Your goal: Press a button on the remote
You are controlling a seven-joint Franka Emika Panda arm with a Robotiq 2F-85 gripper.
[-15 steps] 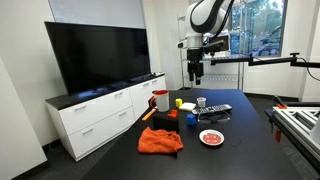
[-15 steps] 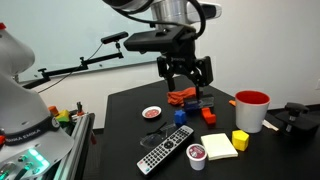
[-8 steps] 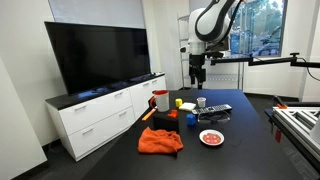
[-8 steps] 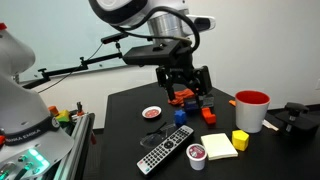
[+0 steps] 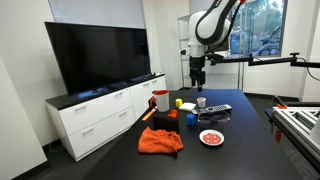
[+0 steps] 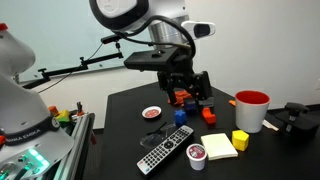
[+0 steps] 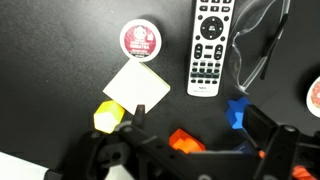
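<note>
Remote [image 7: 208, 45] lies below the end effector [image 6: 190, 92], wide open and empty. Approach step; next, descend onto a button.

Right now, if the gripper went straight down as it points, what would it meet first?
Likely the flat silver remote beneath the open gripper, not the small orange object; depth unclear.

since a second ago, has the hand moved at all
Yes. In an exterior view the hand has dropped lower, toward the remote on the black table.
</note>
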